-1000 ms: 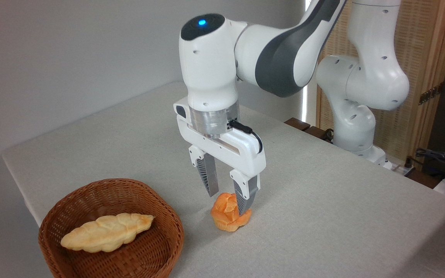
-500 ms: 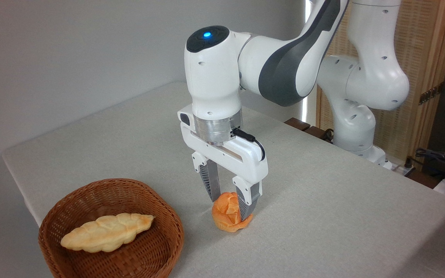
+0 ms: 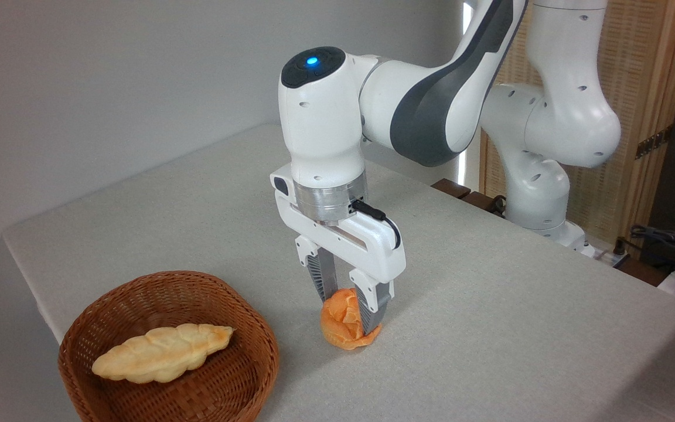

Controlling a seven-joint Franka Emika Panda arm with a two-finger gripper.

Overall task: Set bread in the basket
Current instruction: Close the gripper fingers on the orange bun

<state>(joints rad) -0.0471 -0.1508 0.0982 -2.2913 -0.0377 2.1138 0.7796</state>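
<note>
The bread (image 3: 340,327), a small orange-golden bun with a cracked top, rests on the grey table just right of the basket (image 3: 138,282). My gripper (image 3: 351,309) points straight down over it, one finger on each side and not yet gripping the bun. The bun still touches the table. The round brown wicker basket sits at the front left corner, a short gap from the bun.
A long pale braided loaf (image 3: 162,351) lies inside the basket. The table (image 3: 490,328) has its left edge close behind the basket. My arm's base (image 3: 539,193) stands at the back right, with cables (image 3: 665,240) and a wooden screen behind it.
The gripper has come down around the bun and its fingers are still wide open, only just starting to close on the bun's sides. The bun has barely moved.
</note>
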